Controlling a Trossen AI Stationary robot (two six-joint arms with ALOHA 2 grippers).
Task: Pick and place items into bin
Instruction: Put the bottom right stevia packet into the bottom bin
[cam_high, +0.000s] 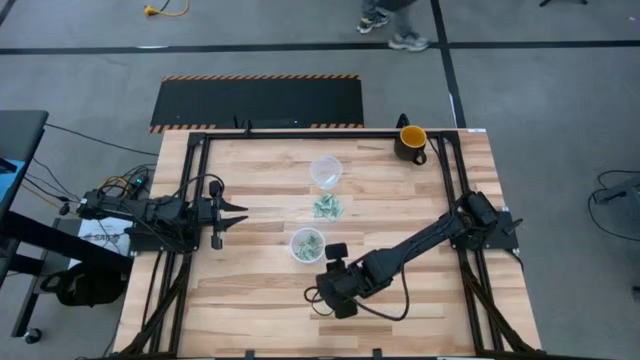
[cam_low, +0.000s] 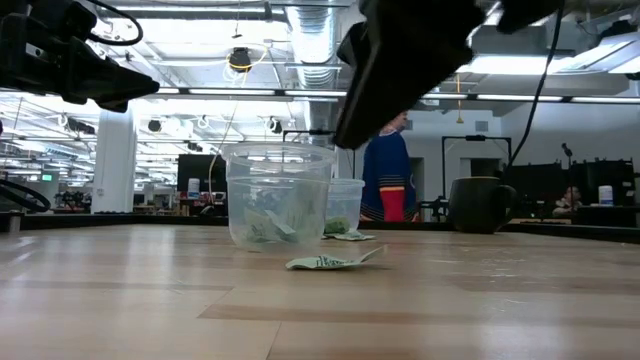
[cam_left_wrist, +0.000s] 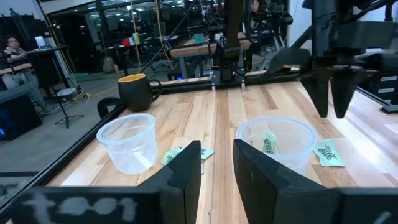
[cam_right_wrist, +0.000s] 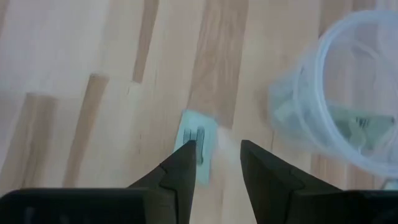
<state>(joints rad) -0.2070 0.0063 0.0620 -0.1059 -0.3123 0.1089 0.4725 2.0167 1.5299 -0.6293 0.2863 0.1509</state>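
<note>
**Packets part-sorted, one loose by the cup**

The right end effector (cam_right_wrist: 214, 163) hangs just above the table (cam_high: 250, 300) beside the near cup (cam_high: 308, 245), its fingers parted with nothing between them; a single pale green packet (cam_right_wrist: 198, 144) lies flat on the wood right under its tips. That cup already holds several packets (cam_left_wrist: 268, 142), so the job appears under way rather than finished. A small pile (cam_high: 328, 207) waits on the table between the near cup and the far cup (cam_high: 326, 172), which looks empty, though its clear wall makes that hard to confirm. The left end effector (cam_high: 240, 213) waits at the table's left side, fingers partly open and holding nothing. A mug (cam_high: 411, 143) stands at the far edge, untouched.
</note>
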